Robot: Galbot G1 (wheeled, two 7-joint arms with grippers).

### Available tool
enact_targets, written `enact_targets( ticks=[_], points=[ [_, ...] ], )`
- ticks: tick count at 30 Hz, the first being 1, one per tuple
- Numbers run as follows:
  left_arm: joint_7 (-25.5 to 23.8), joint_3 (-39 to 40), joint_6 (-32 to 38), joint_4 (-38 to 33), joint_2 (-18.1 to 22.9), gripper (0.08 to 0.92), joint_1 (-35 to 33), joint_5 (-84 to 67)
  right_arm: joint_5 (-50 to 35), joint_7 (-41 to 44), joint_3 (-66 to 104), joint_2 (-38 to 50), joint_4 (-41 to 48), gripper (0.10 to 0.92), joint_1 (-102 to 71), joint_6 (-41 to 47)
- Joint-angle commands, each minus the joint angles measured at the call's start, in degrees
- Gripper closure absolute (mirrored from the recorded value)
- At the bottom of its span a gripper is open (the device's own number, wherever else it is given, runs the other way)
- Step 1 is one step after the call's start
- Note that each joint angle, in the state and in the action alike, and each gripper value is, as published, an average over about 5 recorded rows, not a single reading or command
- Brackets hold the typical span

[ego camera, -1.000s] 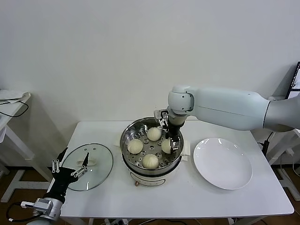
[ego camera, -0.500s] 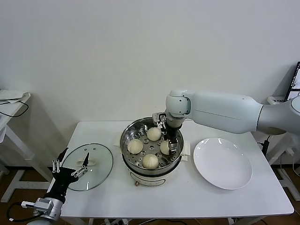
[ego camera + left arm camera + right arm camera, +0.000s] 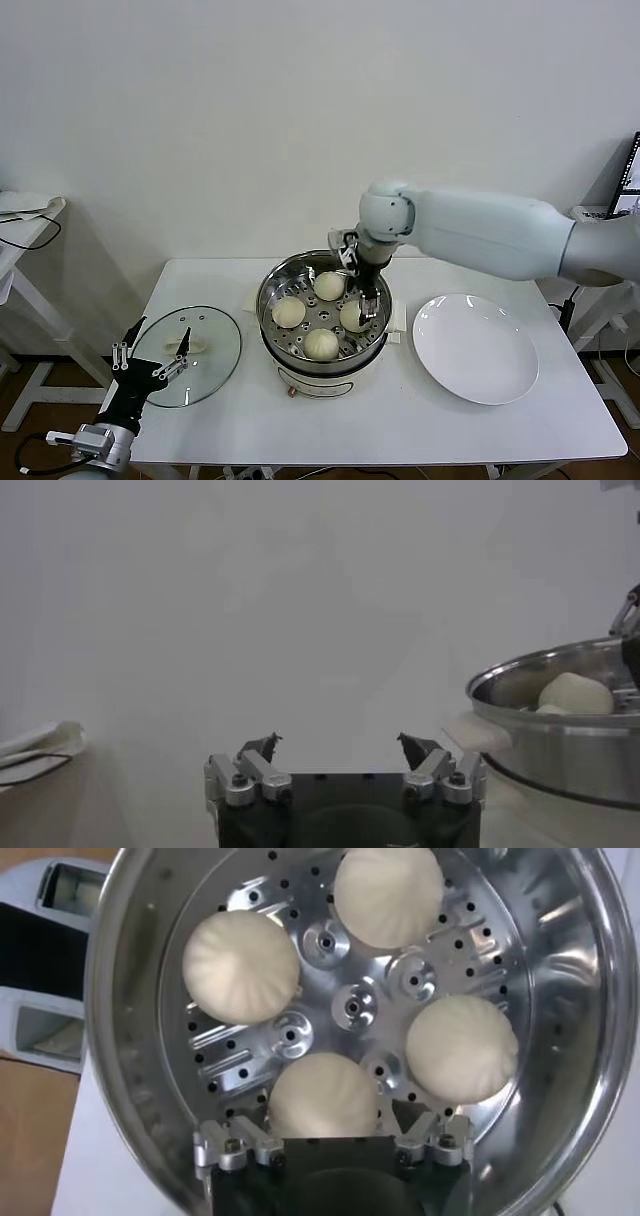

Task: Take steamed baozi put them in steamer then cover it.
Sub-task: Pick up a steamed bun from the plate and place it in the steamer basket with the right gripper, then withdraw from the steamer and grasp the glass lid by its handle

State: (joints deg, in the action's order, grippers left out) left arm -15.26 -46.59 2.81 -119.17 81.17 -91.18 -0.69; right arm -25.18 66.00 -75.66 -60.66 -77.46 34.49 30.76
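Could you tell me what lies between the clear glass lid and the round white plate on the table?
In the head view, the shiny steel steamer stands between the glass lid and white plate, holding four cream-white baozi, with the right gripper inside it.

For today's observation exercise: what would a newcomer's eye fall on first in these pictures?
First the shiny steamer at the table's middle, with four steamed baozi on its perforated tray. Next, the right pincer reaching into it over the right-hand bun, fingers spread on either side of it. The glass lid lies on the table to the left, beside the open, idle left pincer.
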Motion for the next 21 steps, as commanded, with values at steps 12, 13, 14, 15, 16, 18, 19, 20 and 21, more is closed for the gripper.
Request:
enact_targets(
  ticks=[12,13,14,15,16,18,19,20,21],
  points=[
    [0.77,1.06,-0.35,-0.88,0.04,0.177,-0.41,0.45,-6.88,-7.93,36.19,29.10,-6.50,0.203,-17.05,-4.59],
    [0.86,1.15,-0.35,-0.89,0.06,0.177,-0.43,0.47,-8.09,-11.27,39.98,30.13,-6.96,0.203,-20.42,-5.43],
    [0.94,1.18,-0.35,-0.92,0.10,0.177,-0.45,0.47,-9.74,-15.15,44.05,31.22,-7.63,0.203,-24.31,-6.75],
    [1.00,1.16,-0.32,-0.98,0.15,0.177,-0.46,0.43,-11.39,-18.80,47.24,32.18,-8.30,0.203,-28.09,-8.10],
    [1.05,1.10,-0.28,-1.04,0.21,0.177,-0.45,0.35,-13.18,-22.53,50.77,33.31,-9.18,0.203,-31.99,-9.75],
    [1.07,0.95,-0.22,-1.09,0.29,0.177,-0.35,0.12,-16.31,-28.82,58.18,35.31,-11.07,0.203,-40.87,-12.90],
    [1.09,0.89,-0.20,-1.03,0.30,0.177,-0.23,-0.11,-17.33,-31.32,62.52,35.98,-11.99,0.203,-45.70,-14.16],
    [1.12,0.82,-0.21,-0.91,0.31,0.177,-0.06,-0.45,-18.32,-34.14,67.23,36.49,-13.13,0.203,-50.65,-15.75],
    [1.18,0.77,-0.25,-0.75,0.31,0.177,0.14,-0.80,-19.13,-36.78,71.52,36.63,-14.08,0.203,-55.29,-17.09]
  ],
)
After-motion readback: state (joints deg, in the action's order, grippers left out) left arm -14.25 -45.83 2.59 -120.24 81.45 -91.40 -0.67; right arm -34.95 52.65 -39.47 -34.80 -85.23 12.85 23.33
